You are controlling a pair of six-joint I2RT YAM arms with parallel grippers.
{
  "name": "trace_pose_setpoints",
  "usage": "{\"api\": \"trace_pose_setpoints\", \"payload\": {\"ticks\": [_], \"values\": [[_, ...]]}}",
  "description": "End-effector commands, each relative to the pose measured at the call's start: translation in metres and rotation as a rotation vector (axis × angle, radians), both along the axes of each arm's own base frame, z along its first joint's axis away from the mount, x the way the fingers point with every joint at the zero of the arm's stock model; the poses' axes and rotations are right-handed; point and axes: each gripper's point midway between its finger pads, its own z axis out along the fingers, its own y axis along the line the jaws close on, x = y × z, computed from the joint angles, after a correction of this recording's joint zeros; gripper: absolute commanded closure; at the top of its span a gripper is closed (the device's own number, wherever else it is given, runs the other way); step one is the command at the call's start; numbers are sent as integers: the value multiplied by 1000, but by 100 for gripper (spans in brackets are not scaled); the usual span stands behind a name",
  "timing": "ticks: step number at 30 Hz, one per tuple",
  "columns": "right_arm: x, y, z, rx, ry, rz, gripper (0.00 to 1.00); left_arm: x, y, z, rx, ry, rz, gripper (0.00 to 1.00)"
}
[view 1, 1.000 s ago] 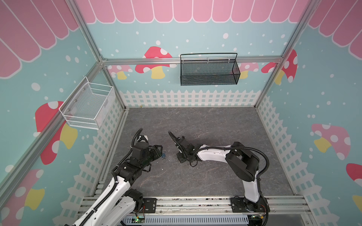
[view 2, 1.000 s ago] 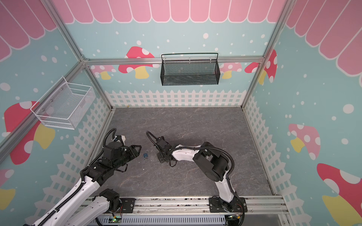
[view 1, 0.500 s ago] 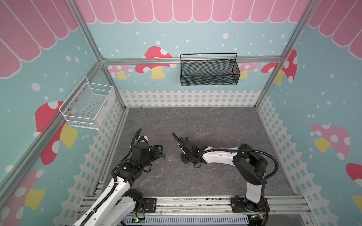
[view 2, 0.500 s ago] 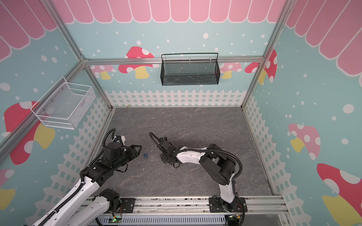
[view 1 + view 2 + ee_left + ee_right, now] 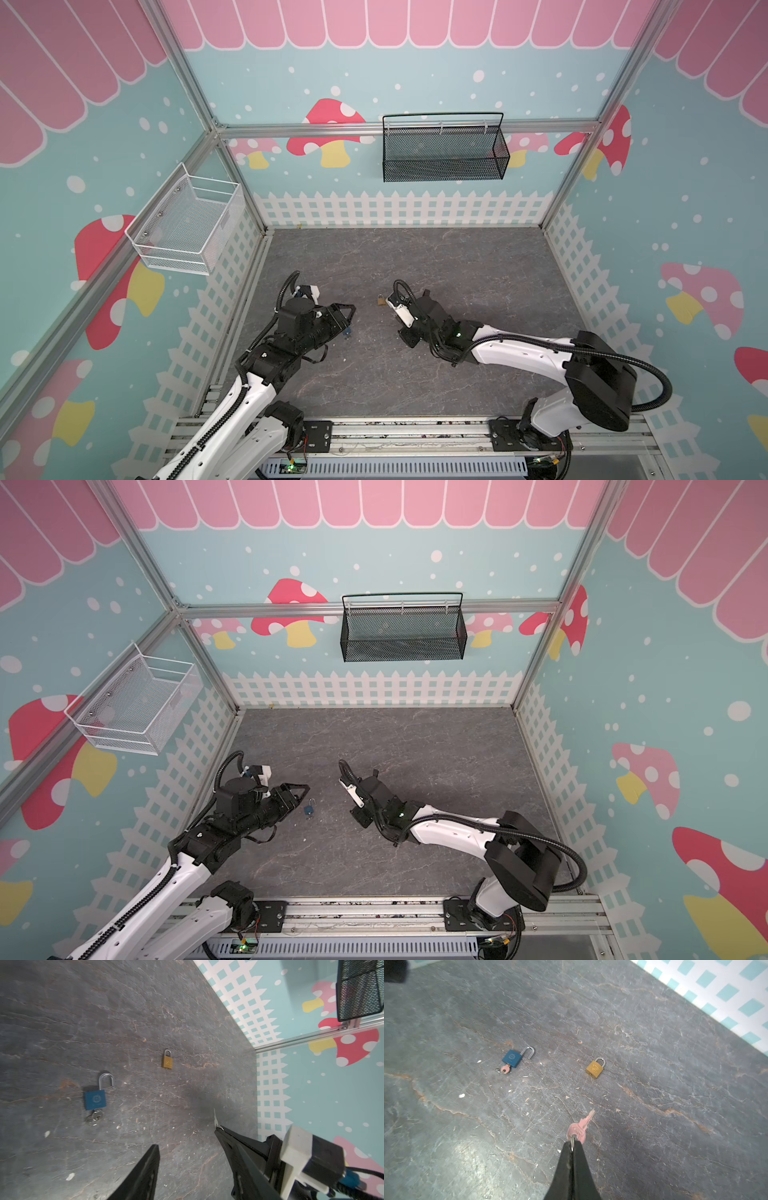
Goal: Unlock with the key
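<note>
The key is in my right gripper. In the right wrist view my jaws are pinched fully together on its ring end. Its blade sticks out over the grey floor towards the brass padlock, with a clear gap between them. The tip is clear of the floor. Off to one side lies the blue padlock, its shackle swung open and a second key sitting in its keyhole end. In the left wrist view my left gripper has its jaws well apart and holds nothing. Both padlocks lie flat ahead of it, the blue one nearer and the brass one beyond. In both top views my grippers face each other low over the floor. In a top view the brass padlock lies just beside my right wrist camera, and in a top view the blue padlock lies just beside my left fingertips. The key is too small to make out there.
</note>
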Motion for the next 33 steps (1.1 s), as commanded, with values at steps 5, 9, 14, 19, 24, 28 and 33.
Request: {"api": "trace_pose_setpoints", "payload": {"ticks": [5, 9, 14, 19, 24, 28, 33], "values": [[-16, 3, 53, 125, -206, 149, 100, 6, -42, 44, -60, -119, -160, 43], [-24, 1, 66, 149, -257, 189, 100, 10, -71, 58, -132, -146, -265, 43], [-32, -3, 81, 183, -334, 217, 100, 15, -98, 57, -113, -118, -352, 44], [-34, -5, 91, 198, -381, 226, 100, 15, -119, 59, -117, -114, -396, 49], [-35, -2, 94, 206, -393, 242, 100, 15, -130, 58, -116, -108, -413, 53], [-33, 0, 98, 210, -407, 242, 100, 15, -132, 61, -137, -105, -409, 60], [-36, 0, 97, 211, -412, 258, 100, 19, -123, 54, -98, -90, -356, 64]]}}
